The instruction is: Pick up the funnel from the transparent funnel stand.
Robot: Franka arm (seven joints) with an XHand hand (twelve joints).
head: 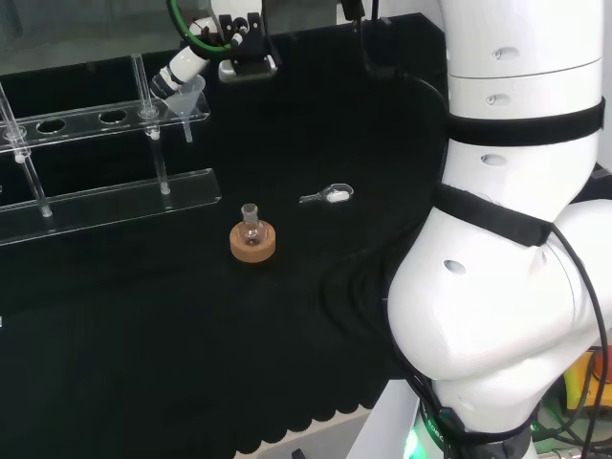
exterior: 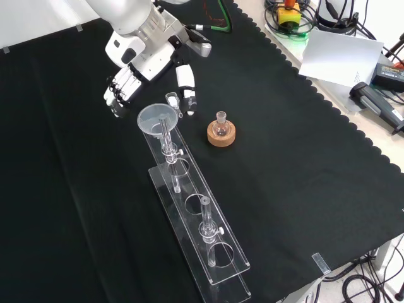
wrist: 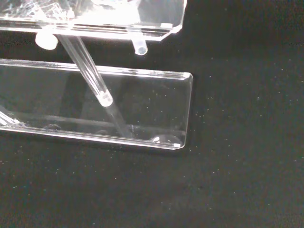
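hand (exterior: 136, 76) hovers at the upper left of the front view, fingers spread wide on both sides of the funnel (exterior: 154, 120), holding nothing. funnel sits in the end hole of the transparent funnel stand (exterior: 218, 268). grasp and lift both remain.

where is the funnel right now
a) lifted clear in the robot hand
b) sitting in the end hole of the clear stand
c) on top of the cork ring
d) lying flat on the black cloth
b: in the front view the funnel sits with its stem down through the end hole of the clear stand, while the robot hand is beside it with nothing between its fingers.
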